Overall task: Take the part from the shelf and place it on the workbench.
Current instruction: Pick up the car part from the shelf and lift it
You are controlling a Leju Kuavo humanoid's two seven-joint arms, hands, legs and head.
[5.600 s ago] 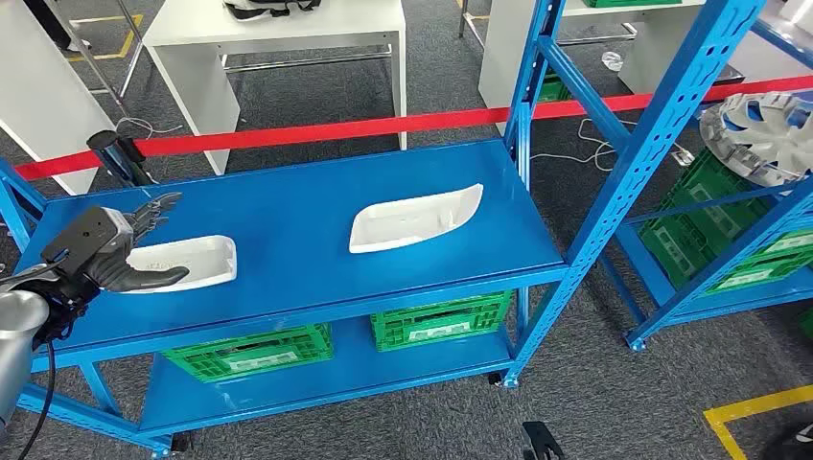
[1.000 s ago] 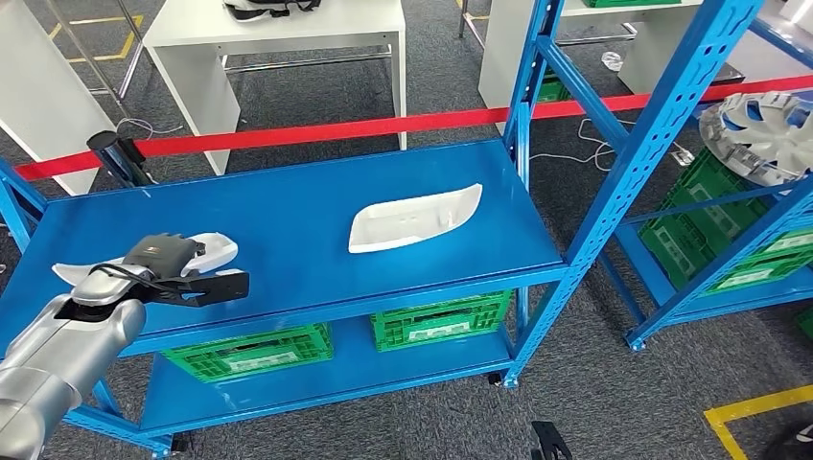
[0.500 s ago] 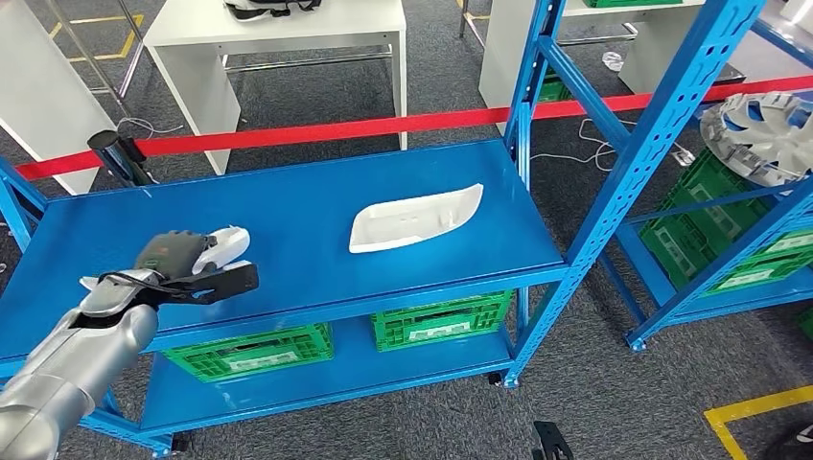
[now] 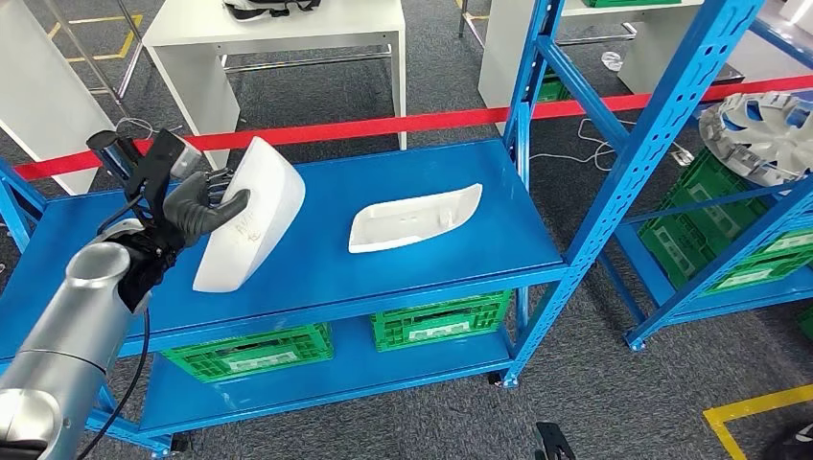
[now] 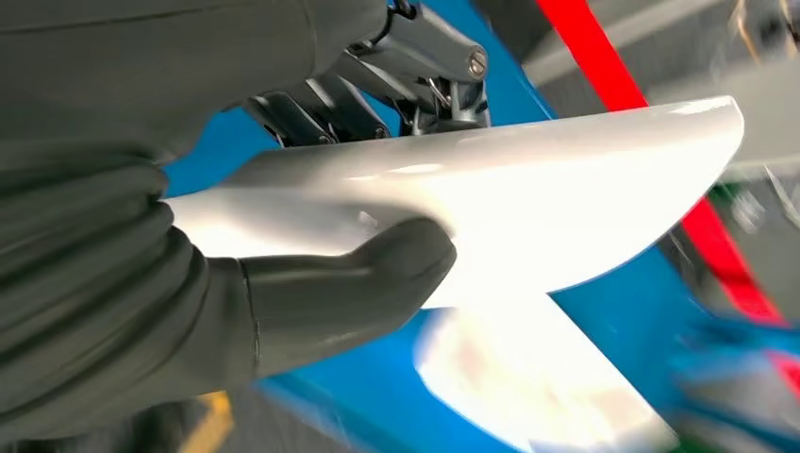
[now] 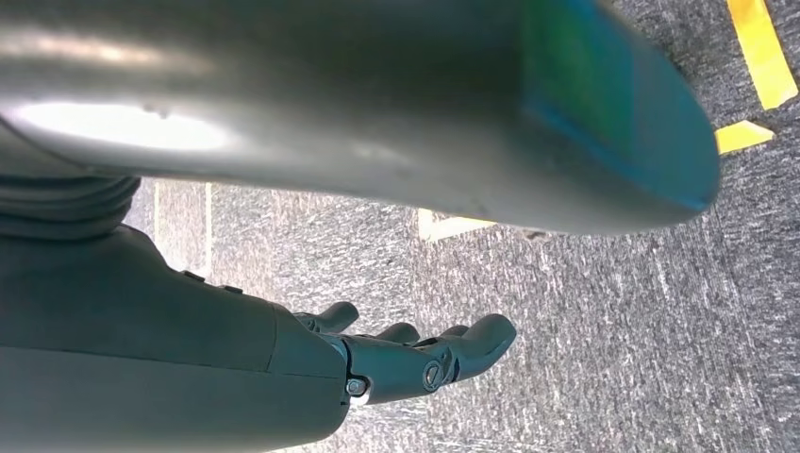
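Hanging beside the robot's body, the right hand (image 6: 415, 363) shows in the right wrist view over grey carpet (image 6: 604, 311) with yellow floor tape (image 6: 764, 52); its fingers are loosely curled, slightly apart, and hold nothing.

Farther forward, the silver left arm (image 4: 67, 335) reaches up from the lower left of the head view. The left hand (image 4: 187, 206) grips a white moulded part (image 4: 251, 216), thumb on one face and dark fingers (image 5: 415, 80) on the other, as the left wrist view shows. The part is lifted clear of the blue shelf (image 4: 316, 259), tilted steeply on end, its upper end near the red barrier tape (image 4: 383, 125).

On the same shelf level, to the right and apart from the held piece, a second white part (image 4: 414, 218) lies flat with its hollow side up. Below it, two green crates (image 4: 436, 321) sit on the lower level.

At the right, another blue rack (image 4: 729, 240) holds green crates and a silver wheel cover (image 4: 762, 134). Beyond the tape stands a white table (image 4: 278, 38) on the grey floor.
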